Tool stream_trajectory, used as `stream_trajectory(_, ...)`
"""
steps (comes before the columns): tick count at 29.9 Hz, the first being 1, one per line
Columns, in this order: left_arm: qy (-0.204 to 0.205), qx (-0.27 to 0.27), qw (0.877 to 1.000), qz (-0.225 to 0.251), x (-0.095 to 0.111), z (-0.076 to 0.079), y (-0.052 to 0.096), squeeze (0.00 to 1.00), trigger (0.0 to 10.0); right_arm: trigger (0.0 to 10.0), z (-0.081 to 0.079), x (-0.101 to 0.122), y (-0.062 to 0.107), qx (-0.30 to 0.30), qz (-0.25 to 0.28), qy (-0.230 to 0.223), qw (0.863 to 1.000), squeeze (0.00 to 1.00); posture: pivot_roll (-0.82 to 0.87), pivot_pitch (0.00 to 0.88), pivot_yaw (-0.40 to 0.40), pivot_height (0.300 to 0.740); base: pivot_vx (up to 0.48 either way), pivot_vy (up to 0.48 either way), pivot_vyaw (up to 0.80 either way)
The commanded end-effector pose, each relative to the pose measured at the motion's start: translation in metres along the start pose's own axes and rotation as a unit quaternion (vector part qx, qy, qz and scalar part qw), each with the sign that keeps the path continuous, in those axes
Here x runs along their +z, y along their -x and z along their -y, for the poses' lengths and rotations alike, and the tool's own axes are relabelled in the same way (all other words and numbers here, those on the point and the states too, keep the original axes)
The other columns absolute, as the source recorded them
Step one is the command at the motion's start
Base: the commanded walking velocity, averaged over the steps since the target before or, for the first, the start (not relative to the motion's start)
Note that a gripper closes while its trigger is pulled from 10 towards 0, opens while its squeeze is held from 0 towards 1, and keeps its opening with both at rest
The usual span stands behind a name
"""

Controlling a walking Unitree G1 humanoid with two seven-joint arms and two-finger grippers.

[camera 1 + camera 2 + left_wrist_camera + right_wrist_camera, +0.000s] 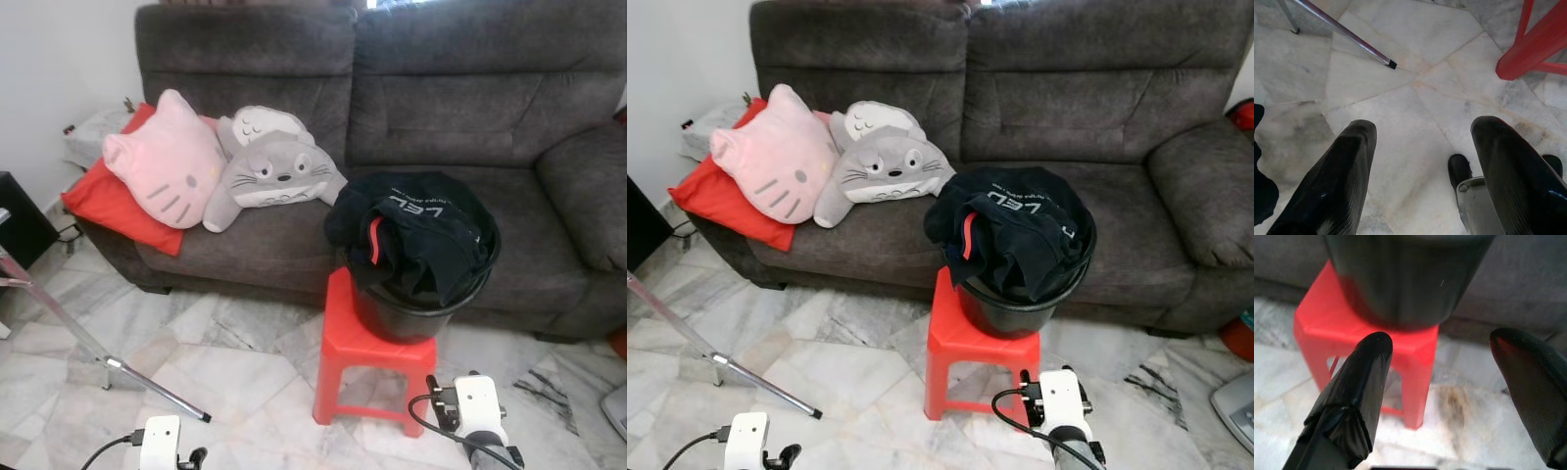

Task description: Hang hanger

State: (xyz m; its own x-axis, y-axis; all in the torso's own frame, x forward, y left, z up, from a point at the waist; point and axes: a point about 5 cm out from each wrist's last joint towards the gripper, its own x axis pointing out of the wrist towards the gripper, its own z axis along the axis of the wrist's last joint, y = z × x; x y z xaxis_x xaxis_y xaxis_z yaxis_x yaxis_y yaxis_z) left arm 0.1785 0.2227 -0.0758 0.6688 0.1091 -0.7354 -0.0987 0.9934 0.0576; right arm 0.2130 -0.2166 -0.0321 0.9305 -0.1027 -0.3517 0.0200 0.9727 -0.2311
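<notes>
Right pincer (1437,382), fingers spread, hangs low just before the red stool (367,357) bearing a black clothes-filled bucket (416,308).

We note a black bucket (411,318) standing upright on a red stool (343,343), heaped with dark clothing (421,220) that spills over its rim. A narrow red strip (372,242) curves among the folds; we cannot tell whether it is hanger or trim. A slanted metal tube (157,384) meets the marble floor (225,372) well apart.
</notes>
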Motion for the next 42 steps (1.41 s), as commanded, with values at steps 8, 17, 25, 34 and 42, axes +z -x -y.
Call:
stream_trajectory(8, -0.014, 0.006, 1.000, -0.013, -0.007, -0.002, 0.002, 0.00, 10.0, 10.0, -0.019, 0.061, 0.003, 0.043, 0.160, -0.017, 0.986, 1.00, -0.21, 0.000, 0.084, 0.740, 0.000, 0.000, 0.00)
stream_trajectory(17, -0.014, 0.003, 1.000, -0.009, -0.007, 0.002, 0.002, 0.00, 10.0, 10.0, -0.013, 0.063, 0.005, 0.014, 0.135, 0.007, 0.991, 0.00, -0.22, 0.000, 0.080, 0.740, 0.000, 0.000, 0.00)
stream_trajectory(25, -0.015, 0.005, 1.000, -0.008, -0.006, 0.001, 0.002, 0.00, 10.0, 10.0, -0.001, 0.080, -0.012, -0.020, 0.138, -0.005, 0.990, 0.00, -0.21, 0.000, 0.082, 0.740, 0.000, 0.000, 0.00)
stream_trajectory(34, -0.015, 0.006, 1.000, -0.008, -0.005, 0.001, 0.001, 0.00, 10.0, 10.0, -0.010, 0.089, -0.026, 0.002, 0.132, -0.007, 0.991, 0.00, -0.21, 0.000, 0.082, 0.740, 0.000, 0.000, 0.00)
stream_trajectory(42, -0.018, 0.006, 1.000, -0.007, -0.005, 0.001, 0.001, 0.00, 10.0, 10.0, -0.001, 0.094, -0.031, -0.032, 0.141, -0.004, 0.990, 0.00, -0.21, 0.000, 0.083, 0.740, 0.000, 0.000, 0.00)
